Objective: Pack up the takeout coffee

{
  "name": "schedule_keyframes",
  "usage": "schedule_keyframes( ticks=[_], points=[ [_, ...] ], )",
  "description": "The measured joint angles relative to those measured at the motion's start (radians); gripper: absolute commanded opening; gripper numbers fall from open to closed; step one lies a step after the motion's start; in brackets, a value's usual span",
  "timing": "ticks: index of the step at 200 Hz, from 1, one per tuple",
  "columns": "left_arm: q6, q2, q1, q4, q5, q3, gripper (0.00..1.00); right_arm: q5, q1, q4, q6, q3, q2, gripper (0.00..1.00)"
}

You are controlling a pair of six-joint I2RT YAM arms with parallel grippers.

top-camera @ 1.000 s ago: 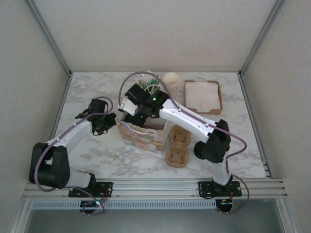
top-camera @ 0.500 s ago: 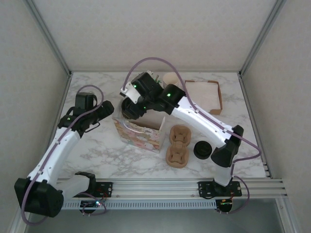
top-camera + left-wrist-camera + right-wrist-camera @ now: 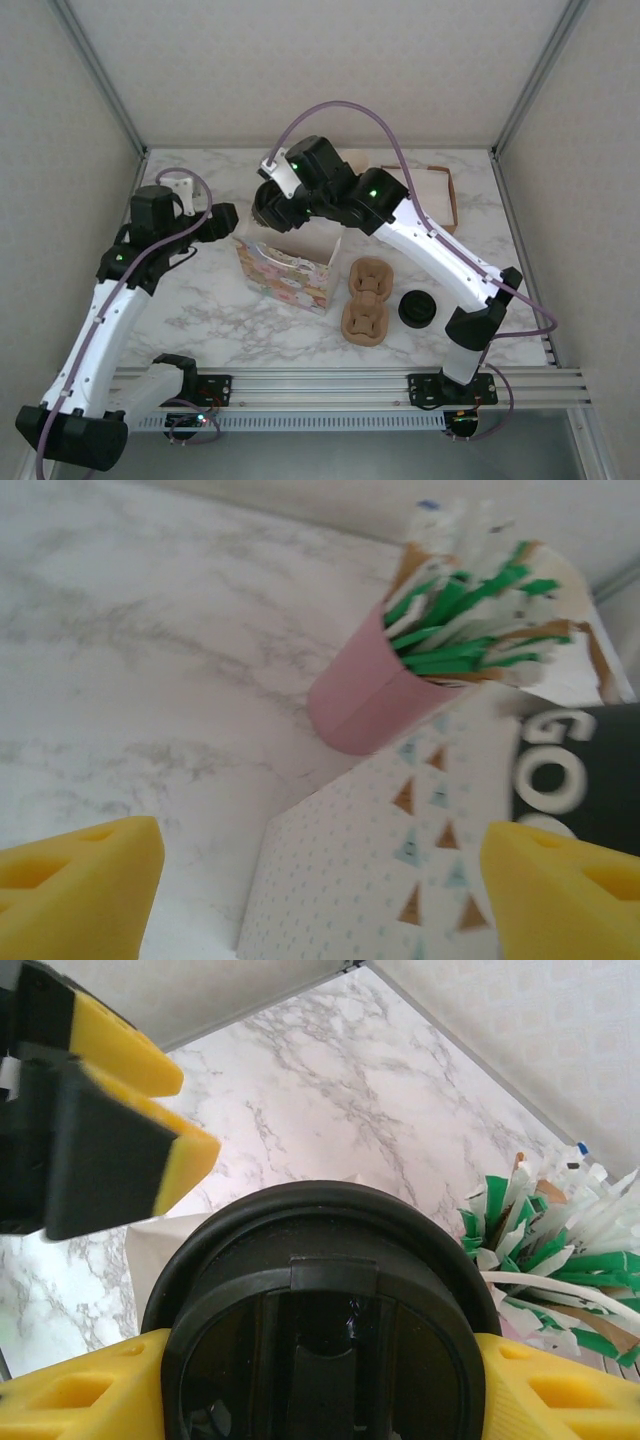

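Coffee (image 3: 318,1290) tilted in right hand (image 3: 315,1400)

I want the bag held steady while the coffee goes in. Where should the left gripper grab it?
Probably pinch the gift bag at its left top edge, from the left, one finger inside: it stands upright, open-topped, thin-walled, with the open left gripper near that edge.

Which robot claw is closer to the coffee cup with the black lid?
Right. The right claw grips the coffee cup by its sides, over the bag. The left claw hangs open beside the bag, not touching the cup.
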Motion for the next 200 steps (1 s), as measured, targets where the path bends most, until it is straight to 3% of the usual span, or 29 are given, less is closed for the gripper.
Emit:
schedule_keyframes(
  ticks=[39, 64, 97, 133, 200],
  points=[
    [0.317, -0.061, -0.029, 0.001, 0.131, 0.032, 0.99, 0.001, 0.0, -0.028, 0.028, 0.036, -0.005, 0.55],
    [0.532, -0.074, -0.048, 0.001, 0.201, 0.039, 1.0, -0.011, 0.0, -0.041, 0.042, 0.034, -0.023, 0.55],
    [0.719, -0.06, -0.074, 0.0, 0.248, 0.055, 1.0, -0.041, 0.0, -0.053, 0.062, 0.021, -0.076, 0.55],
    [0.84, -0.006, -0.105, 0.023, 0.273, 0.091, 1.0, -0.092, 0.0, -0.049, 0.08, -0.012, -0.143, 0.55],
    [0.932, 0.058, -0.152, 0.031, 0.332, 0.146, 1.0, -0.11, -0.003, -0.023, 0.092, -0.04, -0.182, 0.54]
  ],
)
